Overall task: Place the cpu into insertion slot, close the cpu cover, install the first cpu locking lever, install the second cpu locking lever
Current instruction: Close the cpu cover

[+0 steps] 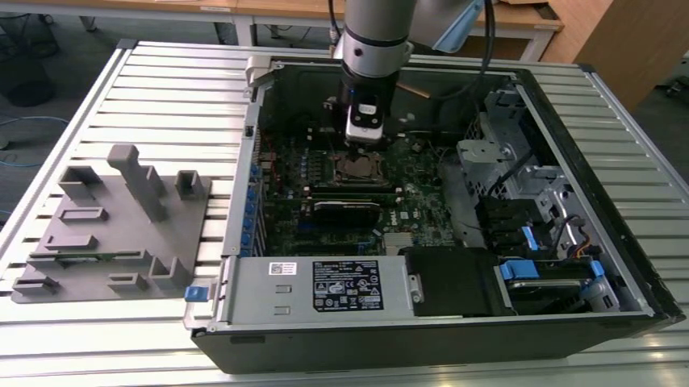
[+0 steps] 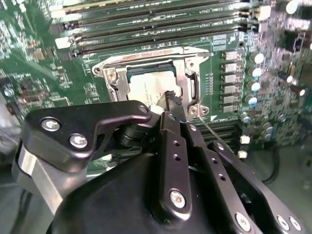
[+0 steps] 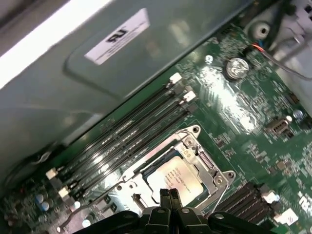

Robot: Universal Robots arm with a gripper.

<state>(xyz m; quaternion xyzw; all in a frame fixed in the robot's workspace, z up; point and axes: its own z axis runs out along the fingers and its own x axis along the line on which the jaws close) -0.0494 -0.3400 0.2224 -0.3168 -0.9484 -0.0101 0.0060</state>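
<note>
Presently: one cpu (image 3: 176, 178), lying flat in the insertion slot (image 1: 357, 167), silver top upward, square, its edges parallel to the long memory slots (image 3: 126, 131) beside the slot. Over it, the cpu cover (image 3: 208, 171), a silvery frame lying flat on the slot around the chip. One gripper (image 3: 170, 197), claw pinched narrow with nothing seen between its tips, poised over the slot's edge.

Workshop around a slatted metal desk

In the exterior view the silver ribbed desk (image 1: 161, 72) spans the middle. Beyond it, pale wooden tables (image 1: 161, 6) run from eleven to one o'clock. A wooden panel (image 1: 624, 40) stands at two, and grey floor (image 1: 81, 40) with a black wire basket (image 1: 24, 60) lies at ten.
</note>
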